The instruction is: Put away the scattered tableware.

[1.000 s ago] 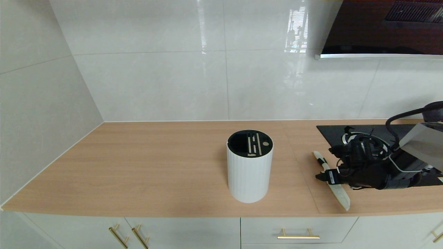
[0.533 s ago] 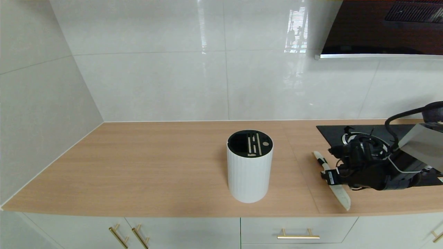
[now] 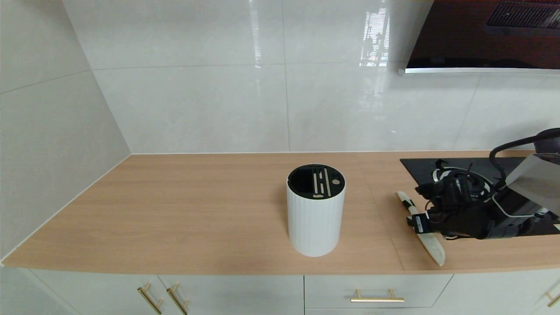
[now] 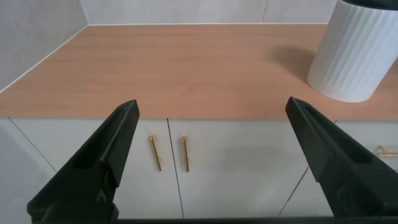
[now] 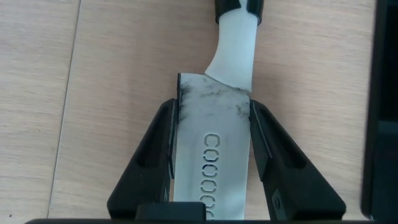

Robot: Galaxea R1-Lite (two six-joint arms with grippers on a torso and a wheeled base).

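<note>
A white knife (image 3: 433, 250) with a black-banded handle lies flat on the wooden counter (image 3: 197, 205), right of the white ribbed knife holder (image 3: 315, 210). My right gripper (image 3: 422, 225) is low over it. In the right wrist view its fingers press both edges of the marbled blade (image 5: 217, 155), so the right gripper (image 5: 214, 109) is shut on the knife. My left gripper (image 4: 211, 168) hangs open and empty in front of the cabinet doors, below the counter edge, with the holder (image 4: 357, 50) ahead of it and to one side.
A black cooktop (image 3: 420, 168) is set into the counter just behind the right gripper, and its edge (image 5: 385, 93) runs beside the knife. Tiled walls close the back and left. The counter's front edge lies near the knife tip.
The right gripper has closed on the knife, which is still flat on the counter. The left arm is still.
</note>
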